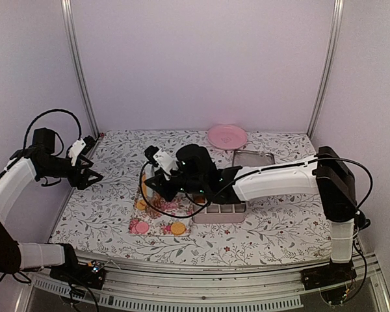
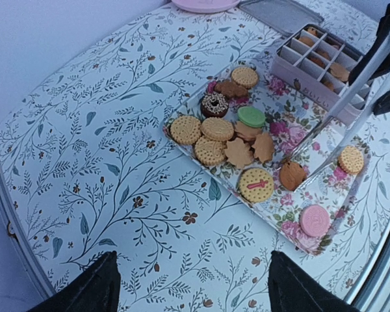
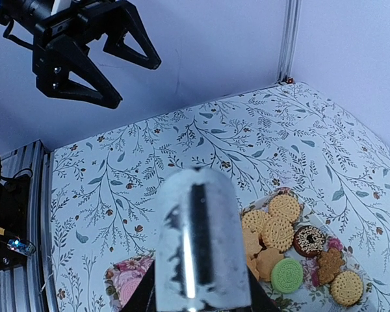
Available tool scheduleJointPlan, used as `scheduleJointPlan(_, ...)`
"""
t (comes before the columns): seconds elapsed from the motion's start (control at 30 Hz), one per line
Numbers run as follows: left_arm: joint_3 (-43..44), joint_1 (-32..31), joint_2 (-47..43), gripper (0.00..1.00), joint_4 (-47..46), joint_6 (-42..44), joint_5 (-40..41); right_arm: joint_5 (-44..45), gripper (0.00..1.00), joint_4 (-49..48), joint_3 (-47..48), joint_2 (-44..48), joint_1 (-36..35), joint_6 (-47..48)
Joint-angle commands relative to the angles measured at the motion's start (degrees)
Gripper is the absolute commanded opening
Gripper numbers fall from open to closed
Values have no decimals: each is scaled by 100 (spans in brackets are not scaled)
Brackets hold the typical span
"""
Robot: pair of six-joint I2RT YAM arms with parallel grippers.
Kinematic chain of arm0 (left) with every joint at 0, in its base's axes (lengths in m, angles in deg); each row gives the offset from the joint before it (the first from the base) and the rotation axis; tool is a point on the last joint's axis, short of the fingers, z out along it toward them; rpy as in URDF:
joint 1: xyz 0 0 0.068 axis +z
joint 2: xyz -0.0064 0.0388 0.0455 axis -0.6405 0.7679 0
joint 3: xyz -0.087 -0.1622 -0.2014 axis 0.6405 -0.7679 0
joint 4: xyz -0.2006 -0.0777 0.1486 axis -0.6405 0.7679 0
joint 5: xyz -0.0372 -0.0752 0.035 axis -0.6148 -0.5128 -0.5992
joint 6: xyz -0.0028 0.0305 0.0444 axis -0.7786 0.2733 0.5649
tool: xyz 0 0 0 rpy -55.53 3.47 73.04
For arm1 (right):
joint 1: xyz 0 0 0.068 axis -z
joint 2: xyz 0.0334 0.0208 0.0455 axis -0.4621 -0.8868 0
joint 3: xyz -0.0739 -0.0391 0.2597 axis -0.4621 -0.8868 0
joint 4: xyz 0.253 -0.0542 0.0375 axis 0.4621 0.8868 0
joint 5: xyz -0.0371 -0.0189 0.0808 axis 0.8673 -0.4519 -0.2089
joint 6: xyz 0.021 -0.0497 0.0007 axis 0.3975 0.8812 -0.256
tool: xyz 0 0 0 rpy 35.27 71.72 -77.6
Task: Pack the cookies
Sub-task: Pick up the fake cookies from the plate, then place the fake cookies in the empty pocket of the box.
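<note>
The cookies (image 2: 211, 140) lie on a floral tray (image 2: 281, 218): mostly golden rounds, a green one (image 2: 251, 116), a pink one (image 2: 314, 220) and a chocolate ring (image 2: 214, 103). More cookies partly fill a divided pink box (image 2: 312, 97). My right gripper (image 1: 161, 184) is shut on metal tongs (image 2: 351, 97), whose shiny bend (image 3: 198, 247) blocks much of the right wrist view. The tong tips reach down at a brown cookie (image 2: 291, 174); whether they touch it I cannot tell. My left gripper (image 2: 195, 292) hangs open over bare tablecloth, left of the tray.
A pink plate (image 1: 227, 136) and a flat metal tray (image 1: 253, 158) sit at the back of the table. The divided box (image 1: 219, 211) stands right of the floral tray (image 1: 157, 225). Metal frame posts rise at the back corners.
</note>
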Motion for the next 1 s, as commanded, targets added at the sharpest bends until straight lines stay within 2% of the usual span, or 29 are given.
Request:
scheduleJointPlan(0.0, -16, 61, -91, 79, 17, 30, -67, 335, 1, 18, 79, 752, -18, 239)
scheduleJointPlan(0.2, -18, 61, -91, 79, 19, 29, -73, 623, 1, 67, -685, 1829, 134, 355)
scheduleJointPlan(0.47, 4, 53, -100, 79, 28, 7, -144, 1253, 1, 310, -2910, 4038, 704, 119)
scheduleJointPlan(0.63, 9, 52, -68, 79, 20, 3, -135, 1618, 2, 582, -3846, 5141, 1010, 20)
scheduleJointPlan(0.8, 25, 53, -22, 79, 1, -15, -156, 1787, 3, 777, -4194, 5671, 1149, -198)
scheduleJointPlan(0.97, 37, 52, -23, 79, -14, -22, -142, 1768, 5, 882, -4250, 5662, 1158, -283)
